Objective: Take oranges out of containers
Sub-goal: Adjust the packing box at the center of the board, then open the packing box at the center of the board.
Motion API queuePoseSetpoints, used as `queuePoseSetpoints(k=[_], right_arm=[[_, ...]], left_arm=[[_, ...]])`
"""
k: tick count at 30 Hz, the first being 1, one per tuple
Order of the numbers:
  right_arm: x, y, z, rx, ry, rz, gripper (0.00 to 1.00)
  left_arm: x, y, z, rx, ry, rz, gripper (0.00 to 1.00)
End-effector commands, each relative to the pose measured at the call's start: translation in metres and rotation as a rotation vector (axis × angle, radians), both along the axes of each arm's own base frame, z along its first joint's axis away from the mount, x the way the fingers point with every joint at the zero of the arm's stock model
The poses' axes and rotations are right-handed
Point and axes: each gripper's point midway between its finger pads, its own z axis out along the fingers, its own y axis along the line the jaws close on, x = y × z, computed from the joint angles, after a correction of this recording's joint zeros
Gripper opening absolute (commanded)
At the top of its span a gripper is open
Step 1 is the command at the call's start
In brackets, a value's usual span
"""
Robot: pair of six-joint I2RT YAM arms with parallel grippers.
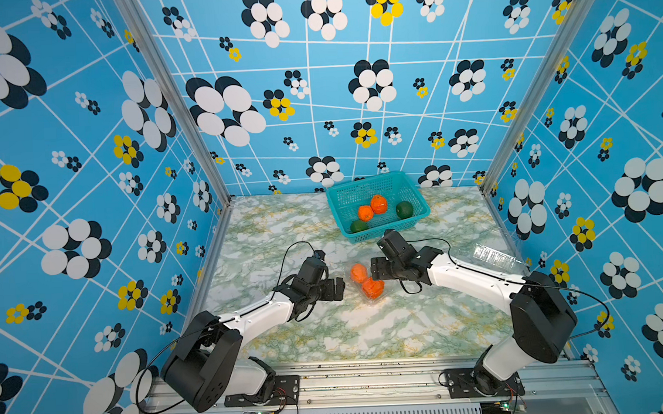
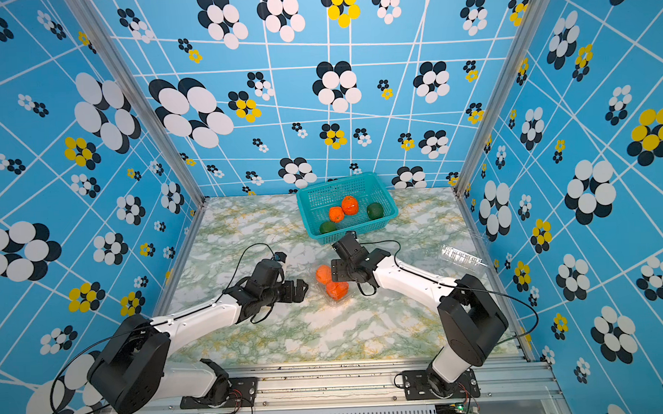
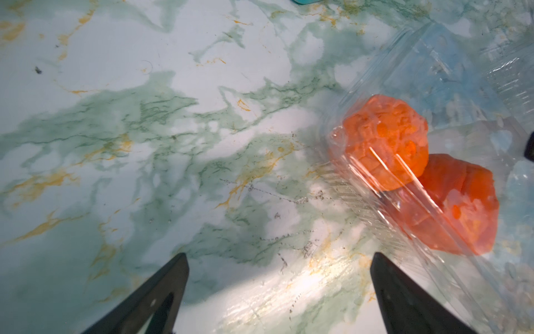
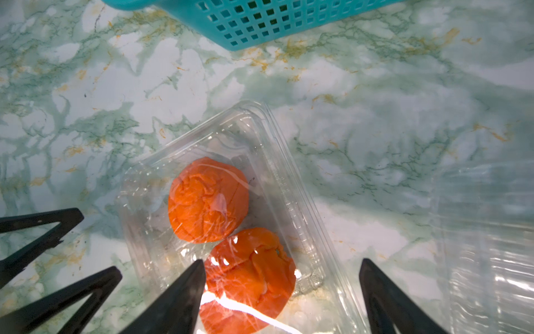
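Observation:
A clear container (image 1: 368,291) lies mid-table with two oranges (image 1: 358,272) (image 1: 372,287) inside, its glossy plastic over them. In the right wrist view my right gripper (image 4: 281,269) is open, its fingers (image 4: 196,277) either side of the nearer orange (image 4: 248,277), above the container (image 4: 277,162). The other orange (image 4: 208,199) lies beyond. My left gripper (image 3: 278,260) is open over bare table just left of the container (image 3: 433,72), with nothing between its fingers. Both grippers (image 2: 304,288) (image 2: 334,271) flank the oranges (image 2: 337,289) in both top views.
A teal mesh basket (image 1: 385,230) at the back holds two oranges (image 1: 378,204) and two green fruits (image 1: 404,209). An empty clear container (image 1: 493,256) lies by the right wall, also beside the right gripper (image 4: 488,245). The table is marbled green.

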Motion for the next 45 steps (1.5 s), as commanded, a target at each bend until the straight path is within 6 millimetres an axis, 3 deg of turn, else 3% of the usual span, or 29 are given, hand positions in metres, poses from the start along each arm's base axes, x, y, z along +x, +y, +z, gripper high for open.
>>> queuePoseSetpoints(k=[1, 10, 15, 37, 45], right_arm=[[-0.003, 0.003, -0.002, 0.019, -0.003, 0.027, 0.85], [-0.003, 0.005, -0.011, 0.032, 0.002, 0.025, 0.84], [-0.002, 0.014, -0.013, 0.078, 0.004, 0.037, 0.84], [-0.002, 0.013, -0.015, 0.078, 0.001, 0.035, 0.81], [-0.003, 0.012, -0.018, 0.075, 0.007, 0.028, 0.81]], left_arm=[[0.011, -0.011, 0.011, -0.073, 0.000, -0.009, 1.00], [0.014, -0.019, 0.019, -0.118, -0.021, -0.019, 0.99], [0.017, -0.024, 0.013, -0.140, -0.003, -0.017, 0.99], [0.025, -0.027, 0.003, -0.152, 0.004, 0.008, 1.00], [0.018, -0.029, 0.026, -0.249, -0.121, 0.001, 0.99]])
